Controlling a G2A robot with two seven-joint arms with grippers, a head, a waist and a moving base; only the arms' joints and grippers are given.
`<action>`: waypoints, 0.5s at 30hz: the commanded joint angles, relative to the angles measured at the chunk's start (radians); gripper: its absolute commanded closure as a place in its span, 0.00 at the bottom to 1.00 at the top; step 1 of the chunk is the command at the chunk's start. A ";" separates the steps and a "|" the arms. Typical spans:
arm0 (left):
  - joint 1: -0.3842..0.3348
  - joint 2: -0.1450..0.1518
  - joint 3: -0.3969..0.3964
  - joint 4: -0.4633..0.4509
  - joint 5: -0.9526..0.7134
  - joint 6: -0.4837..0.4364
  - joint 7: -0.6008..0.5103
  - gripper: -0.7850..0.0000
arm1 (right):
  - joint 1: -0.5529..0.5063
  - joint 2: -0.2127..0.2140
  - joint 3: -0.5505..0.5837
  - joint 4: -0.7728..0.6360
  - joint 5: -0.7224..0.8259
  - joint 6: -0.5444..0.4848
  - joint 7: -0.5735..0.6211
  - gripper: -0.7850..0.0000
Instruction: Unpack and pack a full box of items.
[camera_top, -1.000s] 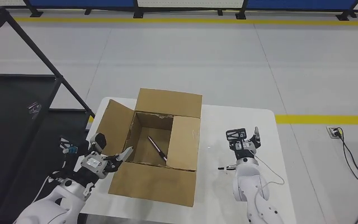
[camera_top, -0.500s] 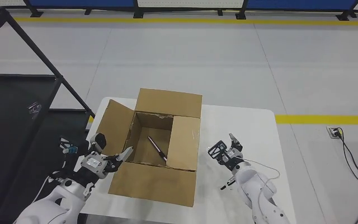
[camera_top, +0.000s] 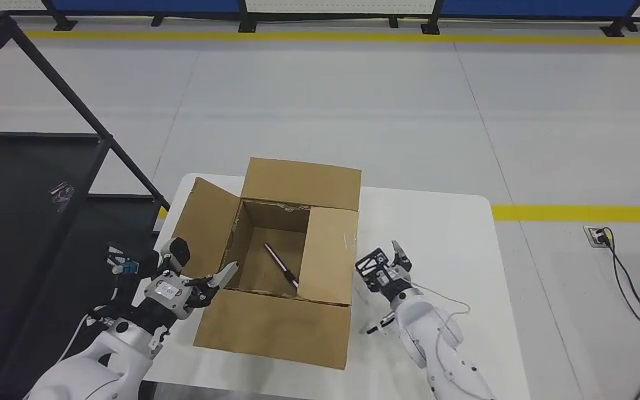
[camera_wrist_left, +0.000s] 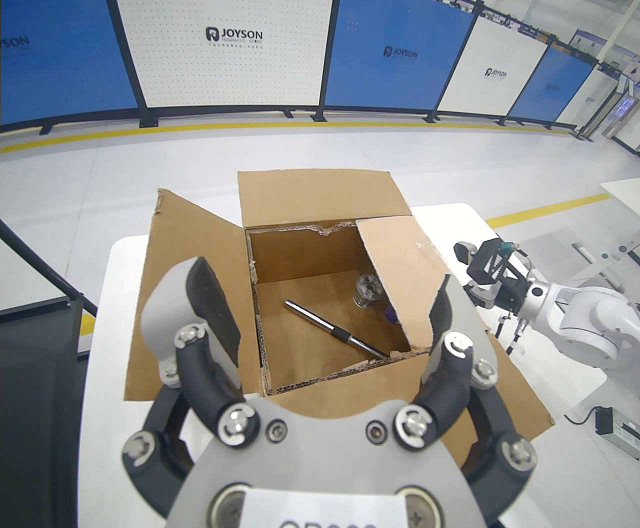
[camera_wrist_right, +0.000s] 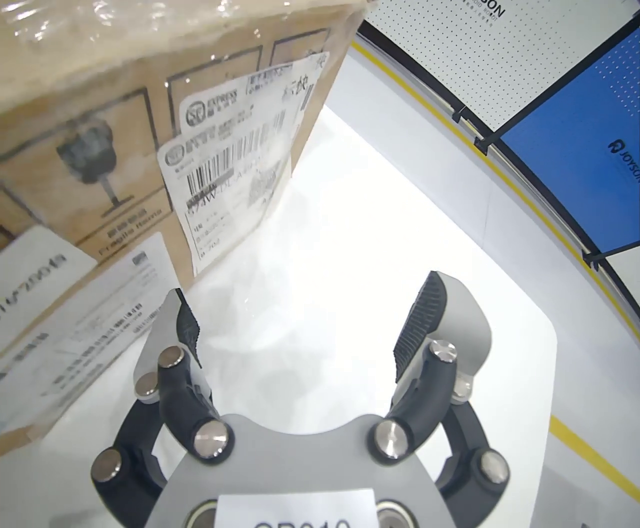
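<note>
The right gripper (camera_top: 383, 265) has swung in from the far side of the white table (camera_top: 440, 225) over the last second. It now hangs just beside the right wall of the open brown cardboard box (camera_top: 300, 183), jaws spread wide and holding nothing. The left gripper (camera_top: 205, 262) has not shifted: it stays at the box's left flap, jaws wide apart and empty. On the box floor lies a slim grey metal rod with a dark band (camera_top: 282, 265), unmoved, with a small clear round container (camera_wrist_left: 367, 290) near it.
</note>
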 joint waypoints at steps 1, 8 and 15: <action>0.000 0.000 0.000 0.000 0.000 0.000 0.000 0.00 | 0.015 -0.007 -0.016 0.018 0.021 0.026 -0.005 0.00; 0.000 0.000 0.000 0.000 0.000 0.000 0.000 0.00 | 0.078 -0.034 -0.072 0.098 0.067 0.124 -0.022 0.00; 0.000 0.000 0.000 0.000 0.000 0.000 0.000 0.00 | 0.124 -0.055 -0.087 0.166 0.107 0.232 -0.053 0.00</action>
